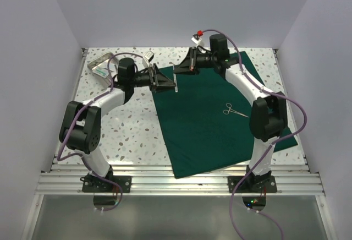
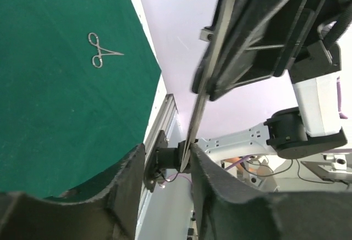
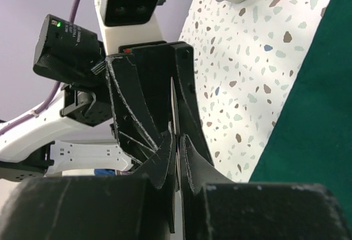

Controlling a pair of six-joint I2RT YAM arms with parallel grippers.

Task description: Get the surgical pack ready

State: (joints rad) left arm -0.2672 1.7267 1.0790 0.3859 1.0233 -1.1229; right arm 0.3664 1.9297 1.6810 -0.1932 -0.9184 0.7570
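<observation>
Surgical pack (image 1: pixel 209 135), the dark green drape, lies spread flat on the speckled tabletop (image 1: pixel 132 130). It covers the middle and right part beneath the right arm (image 1: pixel 247 83), and its near edge reaches the metal rail (image 1: pixel 137 184) at the front. I judge it is opened out to serve as the field on which the instruments are laid. A pair of ring-handled forceps (image 1: pixel 235 109) already rests on it toward the right side, well apart from both pincers. The steel tray (image 1: pixel 102 66) sits off the cloth at the far left corner of the tabletop.

Above the drape's far left part the two pincers meet tip to tip over a thin flat metal strip (image 2: pixel 206 86), some slim instrument I cannot name. The right pincer (image 1: pixel 185 68) is pressed together on one end of it. The left pincer (image 2: pixel 168 160) stands spread around the other end, with the strip lying against one finger and a gap on the other side. That reads as a hand-over between the arms, held in the air so that neither end snags the cloth.

The drape looks nearly square, so its long axis is hard to call. If anything it runs from far to near, turned a little out of square with the tabletop, so that its near end swings toward the right
</observation>
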